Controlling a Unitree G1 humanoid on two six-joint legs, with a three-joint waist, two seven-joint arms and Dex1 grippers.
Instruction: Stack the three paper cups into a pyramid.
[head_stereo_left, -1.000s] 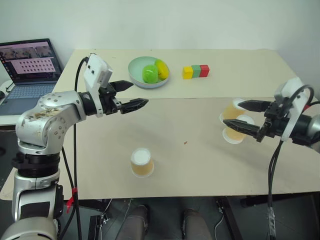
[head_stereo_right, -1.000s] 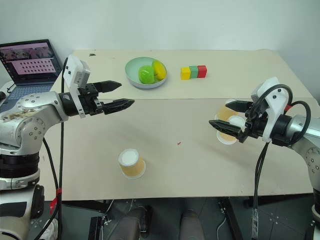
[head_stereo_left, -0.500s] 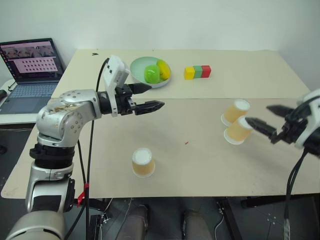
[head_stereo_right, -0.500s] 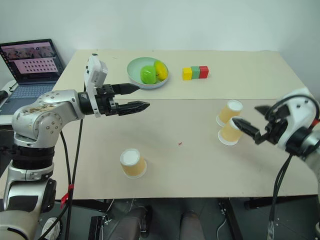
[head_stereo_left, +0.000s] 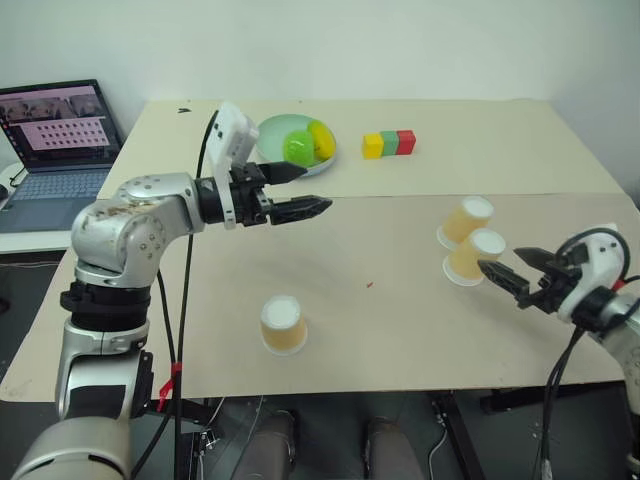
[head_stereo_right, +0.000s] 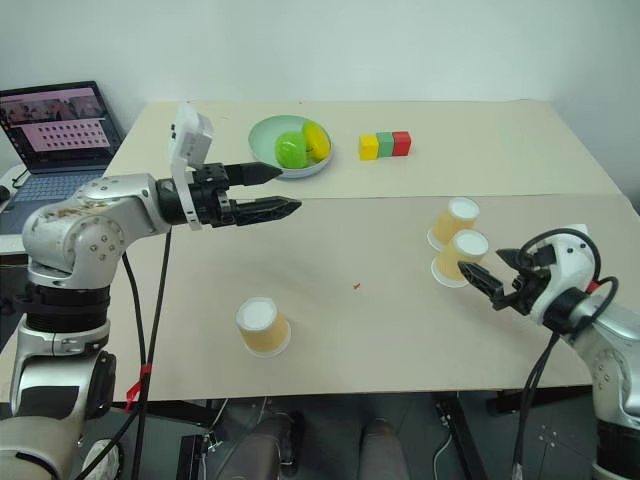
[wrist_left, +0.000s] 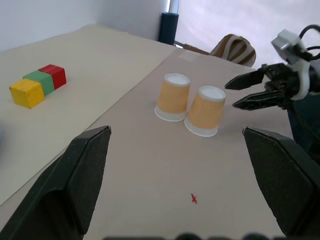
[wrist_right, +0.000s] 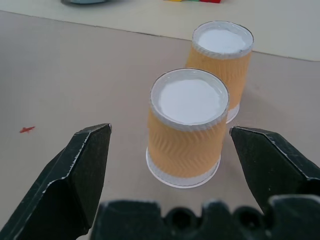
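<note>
You see both tools spread apart: right tool (head_stereo_left: 512, 272) at four o'clock of two touching cups (head_stereo_left: 473, 256), left tool (head_stereo_left: 305, 190) at ten o'clock of the table.

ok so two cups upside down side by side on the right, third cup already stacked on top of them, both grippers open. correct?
Not stacked. The third cup stands alone on the table near the front edge, left of the pair, per the left eye view. Left gripper and right gripper are open.

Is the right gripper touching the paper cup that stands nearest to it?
Apart. In the right wrist view, table shows between each finger of the right gripper and the nearest cup.
</note>
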